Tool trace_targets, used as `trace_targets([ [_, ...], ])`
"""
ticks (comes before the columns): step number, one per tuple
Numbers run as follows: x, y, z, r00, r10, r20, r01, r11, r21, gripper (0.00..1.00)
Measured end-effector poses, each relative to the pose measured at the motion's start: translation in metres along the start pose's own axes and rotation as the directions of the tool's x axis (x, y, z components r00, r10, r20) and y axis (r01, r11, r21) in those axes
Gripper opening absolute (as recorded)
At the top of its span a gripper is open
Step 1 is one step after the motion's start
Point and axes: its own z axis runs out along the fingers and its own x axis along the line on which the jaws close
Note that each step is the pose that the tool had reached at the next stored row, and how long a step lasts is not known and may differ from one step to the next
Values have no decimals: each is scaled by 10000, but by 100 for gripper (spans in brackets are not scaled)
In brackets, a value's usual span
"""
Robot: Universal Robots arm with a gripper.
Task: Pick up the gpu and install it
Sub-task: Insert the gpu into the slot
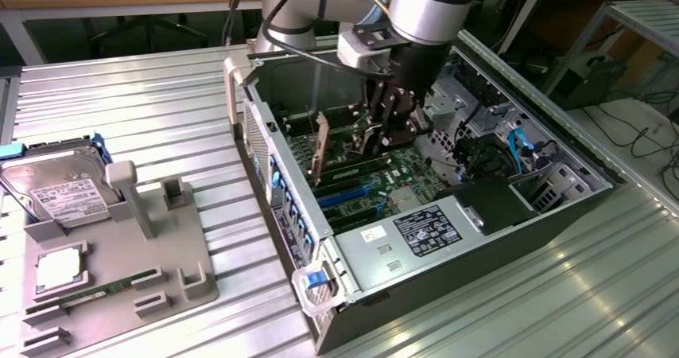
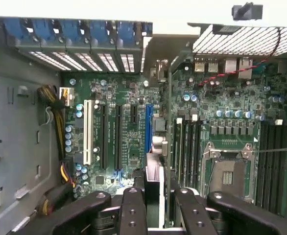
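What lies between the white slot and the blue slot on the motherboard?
In the wrist view, black slots, two long and one short, lie there on the green motherboard.

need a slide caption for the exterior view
Arm's pincer lowers the gpu on edge into the open computer case, with a hard drive on the grey holder nearby.

The black multi-fingered gripper is gripping a thin card seen edge-on with a pale metal bracket, holding it upright above the green motherboard, just beside the blue expansion slot and near the white slot.
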Motion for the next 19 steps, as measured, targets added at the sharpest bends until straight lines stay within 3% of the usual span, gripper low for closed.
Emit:
trace_targets([
  [2, 25, 8, 165, 10000, 55, 1, -55, 10000, 1, 27],
  [3, 45, 8, 215, 9990, 444, 41, -444, 9990, 7, 27],
  [4, 49, 15, 260, 9998, 199, 48, -199, 9998, 2, 27],
  [6, 50, 45, 340, 9998, 200, 48, -200, 9998, 2, 27],
  [10, 60, 45, 376, 9998, 200, 48, -200, 9998, 2, 27],
  [13, 69, 57, 466, 9996, 284, 52, -284, 9996, 4, 27],
  [19, 75, 58, 484, 9994, 330, 54, -330, 9995, 5, 27],
])
